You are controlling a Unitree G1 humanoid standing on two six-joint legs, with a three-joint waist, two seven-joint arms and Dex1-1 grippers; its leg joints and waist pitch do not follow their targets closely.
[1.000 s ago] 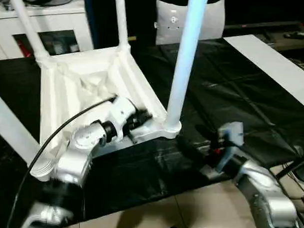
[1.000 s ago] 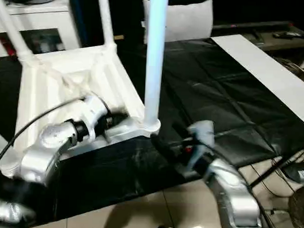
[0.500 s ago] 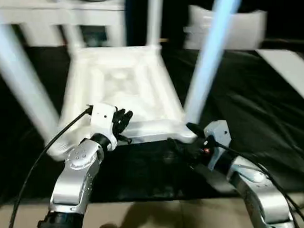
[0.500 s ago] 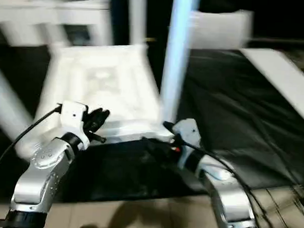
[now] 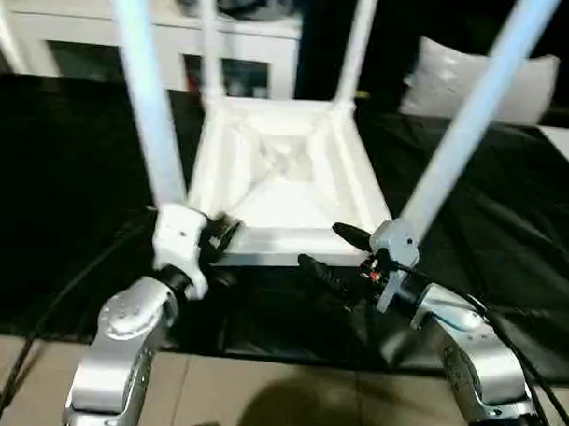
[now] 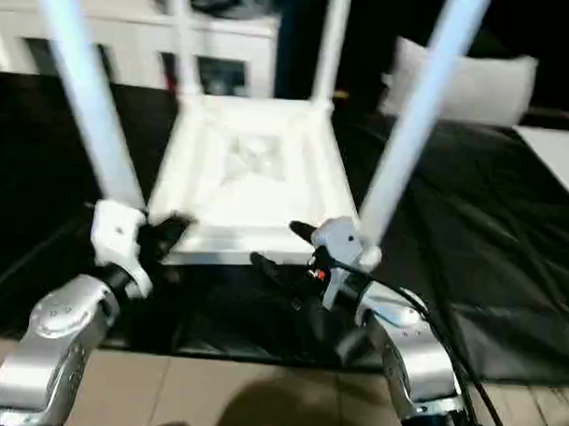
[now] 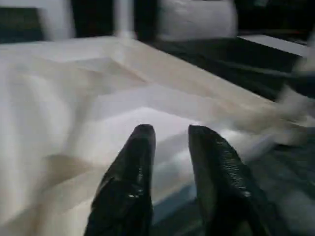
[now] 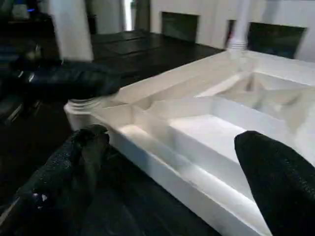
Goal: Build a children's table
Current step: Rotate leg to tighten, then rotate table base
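A white children's tabletop [image 5: 283,190] lies upside down on the black-covered table [image 5: 70,196], ribbed underside up, with four white legs [image 5: 465,126] standing up from its corner sockets. The left gripper [image 7: 167,135] sits at the near-left corner, its black fingers [image 7: 129,177] a little apart and, as far as the blur allows, grasping nothing. The right gripper [image 5: 332,252] is spread wide, released, just before the near rim by the near-right leg.

Lies upside down mid-frame: white ribbed tabletop [image 5: 285,190], four pale legs [image 5: 144,91] rising from corner sockets.
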